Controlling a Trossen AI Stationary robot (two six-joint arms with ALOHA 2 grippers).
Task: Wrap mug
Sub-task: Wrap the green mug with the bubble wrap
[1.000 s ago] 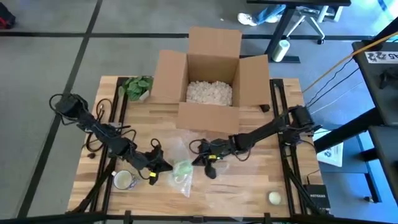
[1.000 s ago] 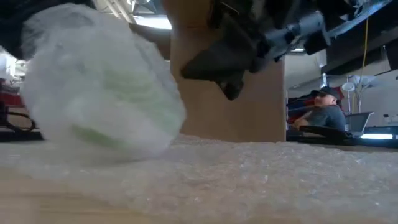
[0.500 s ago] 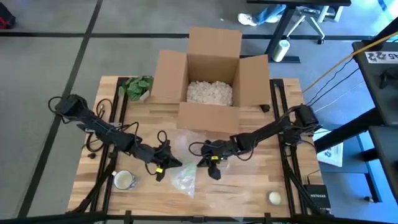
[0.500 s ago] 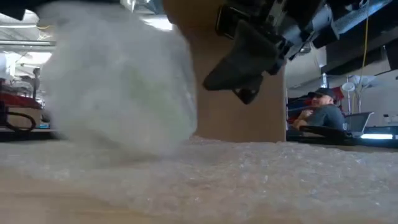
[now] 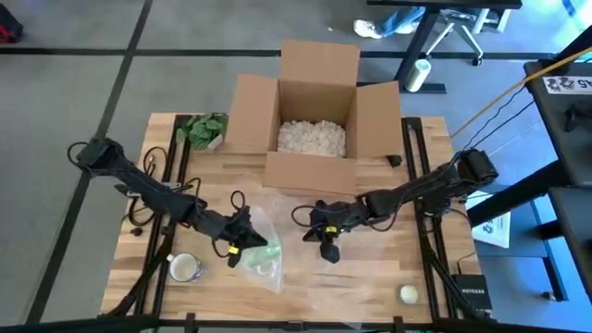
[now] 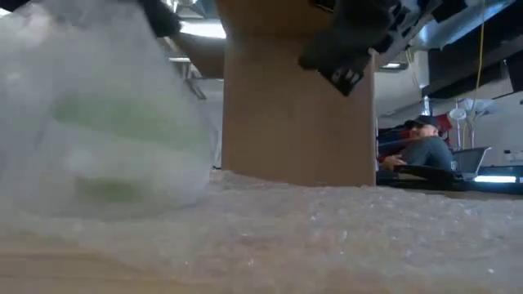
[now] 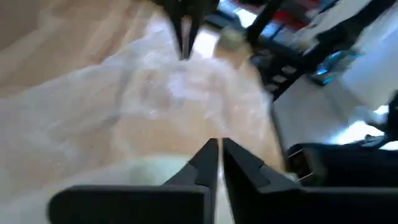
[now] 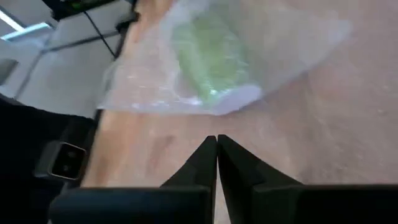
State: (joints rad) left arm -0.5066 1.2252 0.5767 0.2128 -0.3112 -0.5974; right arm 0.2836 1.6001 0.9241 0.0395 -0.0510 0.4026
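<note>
High view: green mug [image 5: 262, 258] half-swaddled in bubble wrap [image 5: 268, 242] on bench [image 5: 370, 277], left gripper [image 5: 242, 246] alongside. Wrist views: both fingers closed, empty; right gripper [image 8: 216, 144] nearby. Probably fragile, slippery; best gripped by loose wrap edge.

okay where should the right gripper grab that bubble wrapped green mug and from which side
Probably by the loose bubble wrap edge trailing off the mug, coming in from the right gripper's own side. The bundle is rounded and padded, so fingers might slip on its body, while the flat sheet lies on the table and pinches easily. The left gripper is at the bundle's other side.
</note>
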